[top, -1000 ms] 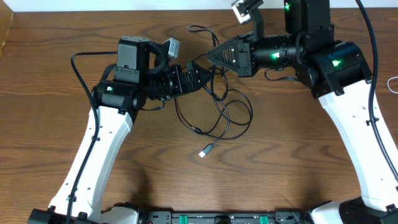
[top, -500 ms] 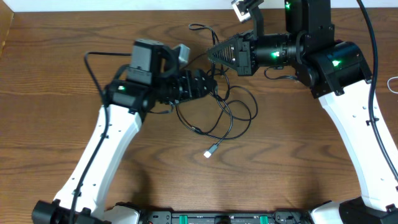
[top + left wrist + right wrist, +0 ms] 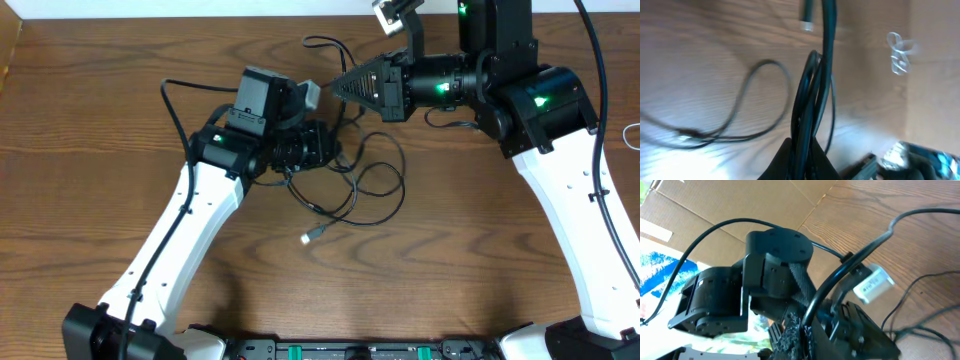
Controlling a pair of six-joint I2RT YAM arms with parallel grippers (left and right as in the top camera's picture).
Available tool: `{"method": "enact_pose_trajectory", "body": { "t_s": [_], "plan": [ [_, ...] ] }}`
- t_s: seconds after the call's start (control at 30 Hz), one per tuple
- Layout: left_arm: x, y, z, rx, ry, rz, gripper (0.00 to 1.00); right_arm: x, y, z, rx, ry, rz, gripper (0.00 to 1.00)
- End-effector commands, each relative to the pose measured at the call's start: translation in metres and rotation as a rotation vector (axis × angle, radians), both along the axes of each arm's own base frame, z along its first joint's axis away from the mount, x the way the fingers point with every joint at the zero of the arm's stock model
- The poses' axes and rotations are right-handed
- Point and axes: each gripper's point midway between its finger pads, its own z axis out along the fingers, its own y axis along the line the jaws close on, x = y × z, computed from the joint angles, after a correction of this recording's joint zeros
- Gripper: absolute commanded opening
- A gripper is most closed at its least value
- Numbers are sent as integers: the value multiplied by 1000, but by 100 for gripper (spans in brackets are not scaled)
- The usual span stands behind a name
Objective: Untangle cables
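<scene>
My left hand (image 3: 333, 152) is pinching a bunch of thin black cords (image 3: 372, 190), its fingers pressed together on them. The cords are looping over the middle of the brown wooden table (image 3: 100, 120), with 1 silver plug (image 3: 312, 236) lying loose at the front. My right hand (image 3: 336, 88) is pinching 1 of those cords at the back.

Cables (image 3: 807, 97) black, plug (image 3: 313, 236) silver; table (image 3: 80, 200) brown, wood-grain pattern; arm links (image 3: 170, 250) white, joints (image 3: 255, 95) black; LEDs (image 3: 441, 90) green
</scene>
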Motion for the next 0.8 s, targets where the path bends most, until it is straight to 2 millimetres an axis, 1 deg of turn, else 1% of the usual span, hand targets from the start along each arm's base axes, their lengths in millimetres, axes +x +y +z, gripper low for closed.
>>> {"method": "enact_pose_trajectory", "body": {
  "t_s": [0.0,0.07,0.1,0.17,0.3,0.33,0.37,0.5,0.57,0.7,0.73,0.77],
  "plan": [
    [15,47,-21,167,14,150,8,-11,-1,15,23,-40,25,1],
    [17,81,-33,282,44,244,8,-10,-2,15,23,-40,21,1],
    [17,96,-37,332,56,282,8,-9,-3,15,23,-38,18,1],
    [14,132,-46,456,83,371,8,-7,-5,16,28,-27,6,1],
    [3,198,-52,668,136,522,8,0,-12,19,40,-24,-24,1],
    [1,208,-52,696,145,544,8,1,-13,20,42,-21,-31,1],
    [-5,229,-52,752,166,592,8,5,-19,22,47,-21,-50,1],
    [-12,259,-51,802,200,668,7,17,-32,28,68,-14,-103,1],
    [-14,269,-51,803,212,697,8,24,-41,33,80,-24,-133,1],
    [-17,284,-51,800,233,743,8,40,-68,44,97,-67,-208,1],
    [-19,290,-51,799,241,761,8,47,-83,47,99,-81,-247,1],
    [-19,292,-51,798,245,769,8,51,-92,47,99,-84,-272,1]
  ]
}}
